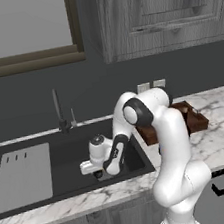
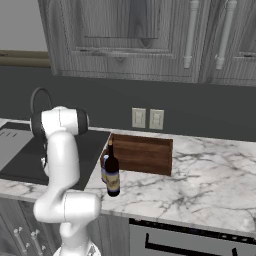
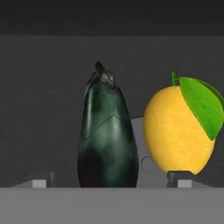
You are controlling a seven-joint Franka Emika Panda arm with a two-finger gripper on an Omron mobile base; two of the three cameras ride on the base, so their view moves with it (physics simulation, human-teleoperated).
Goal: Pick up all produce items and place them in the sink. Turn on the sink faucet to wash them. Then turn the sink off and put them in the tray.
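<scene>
We see the dark grey sink point(image 1: 65, 161) set in a marble counter point(image 2: 200, 185), its lighter drainboard panel point(image 1: 22, 174) with three slots on the left and the thin dark faucet point(image 1: 58, 111) upright behind it. The brown wooden tray point(image 2: 142, 152) sits on the counter just beside the sink's right edge. Near the tray's front stands a dark wine bottle point(image 2: 112, 172); its label is too small for us to read, and a small bottle behind it is mostly hidden. The white arm bends down into the basin, where the gripper point(image 1: 98, 174) hangs low with its jaws spread wide, clamping nothing. In the hand view, a dark green eggplant point(image 3: 107, 135) and a yellow mango point(image 3: 177, 131) with a green leaf lie side by side on the sink floor, the silver drain point(image 3: 142, 144) showing between them
</scene>
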